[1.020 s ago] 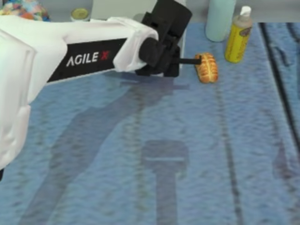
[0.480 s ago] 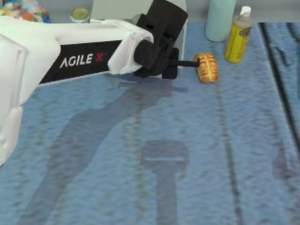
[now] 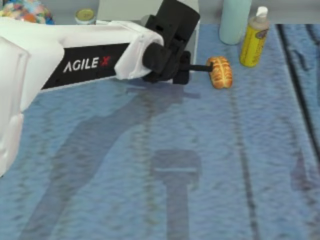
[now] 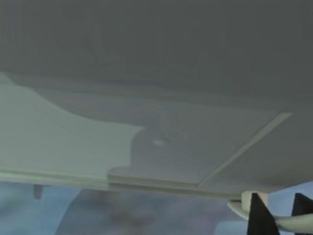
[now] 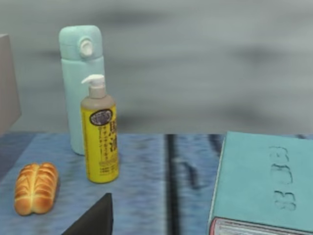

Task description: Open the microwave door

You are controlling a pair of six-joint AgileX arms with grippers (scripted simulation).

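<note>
The microwave stands at the table's far edge, mostly hidden under my left arm. Its grey side shows in the right wrist view. In the left wrist view the microwave door fills the picture from very close, with its pale handle at the door's edge. My left gripper has a black finger on each side of that handle and is shut on it. In the top view the left gripper sits at the microwave's front right corner. Of my right gripper only one black fingertip shows.
A bread roll lies just right of the left gripper. A yellow pump bottle and a pale blue flask stand at the back right. A teal book lies close to the right gripper. A small jar sits back left.
From one second to half a second ago the left arm and gripper shifted a little left. Since then nothing has visibly moved.
</note>
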